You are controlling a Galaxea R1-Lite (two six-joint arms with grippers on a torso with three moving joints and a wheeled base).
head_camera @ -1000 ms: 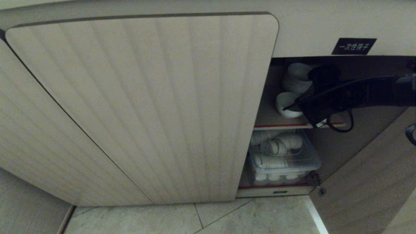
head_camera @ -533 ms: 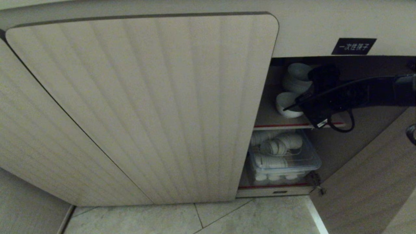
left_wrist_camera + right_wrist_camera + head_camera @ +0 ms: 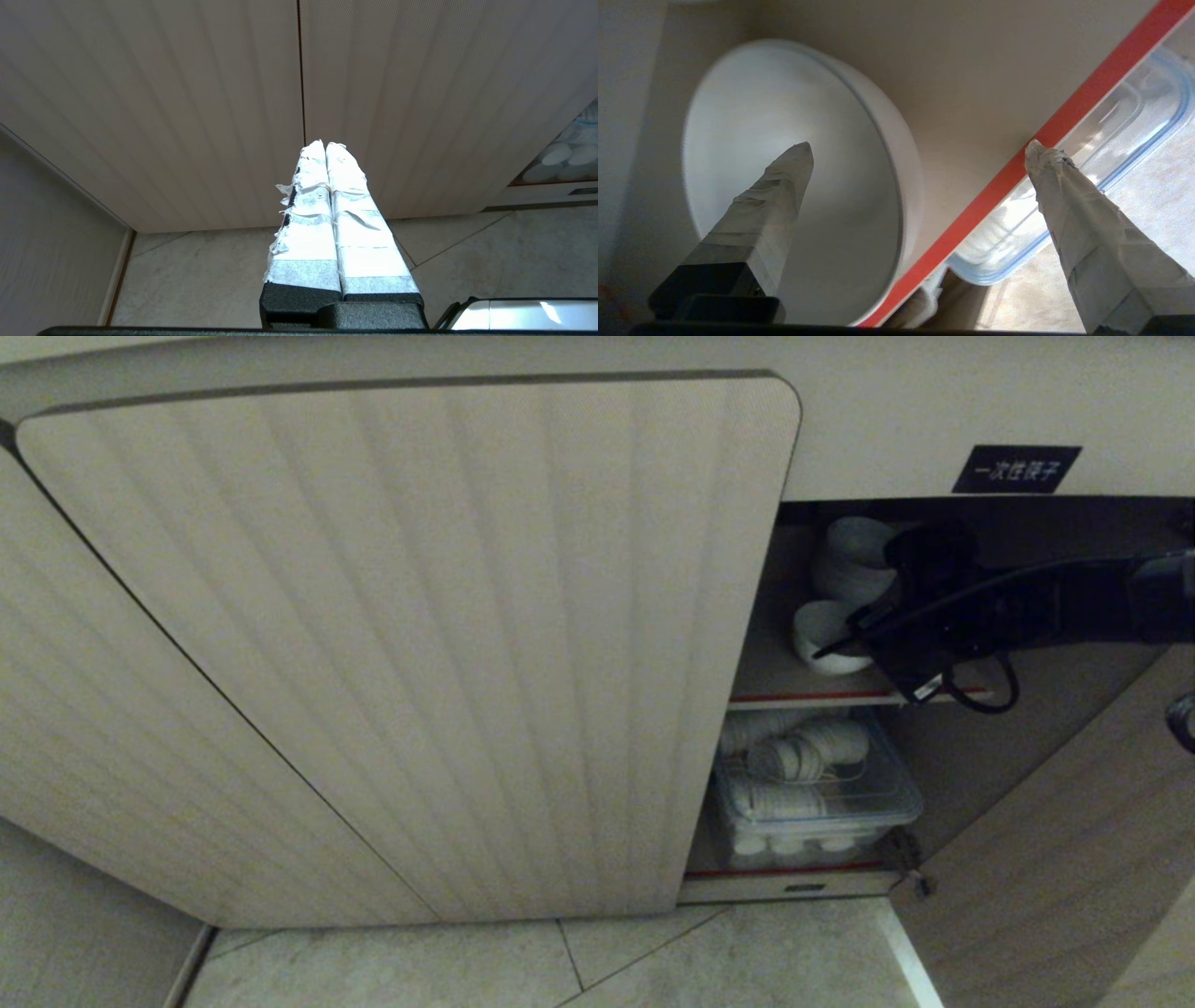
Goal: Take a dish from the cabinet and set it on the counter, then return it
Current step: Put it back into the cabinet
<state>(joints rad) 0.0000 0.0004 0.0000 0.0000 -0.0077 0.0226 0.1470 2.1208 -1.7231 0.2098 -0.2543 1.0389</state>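
My left claw (image 3: 327, 154) is closest to me. It hangs low by the floor (image 3: 196, 275), pinched shut with nothing in it, in front of a closed door (image 3: 411, 644). It is well away from the job.

My right claw (image 3: 920, 149) is the one near the dish (image 3: 794, 186). It reaches from my right side into the open cabinet (image 3: 934, 420), just over the shelf (image 3: 985, 88) with the red edge. Its two taped fingers (image 3: 780, 182) are spread wide apart and are not holding anything.

The dish is a small white bowl. It sits on the shelf, close behind the red edge. One of my fingers is in front of the hollow of the bowl. The other finger is out past the near rim, over the red edge, so the rim is in the gap between them. I cannot tell if the inside finger touches the bowl. The bowl is round, so it has no long side to line up with.

I think I only need to close my fingers on that rim if I want to pick the bowl up, or pull straight back if I am done.

Farther in, behind the dish, there is a stack of white bowls (image 3: 854, 560). Below the shelf is a clear box (image 3: 822, 793) with more white dishes.
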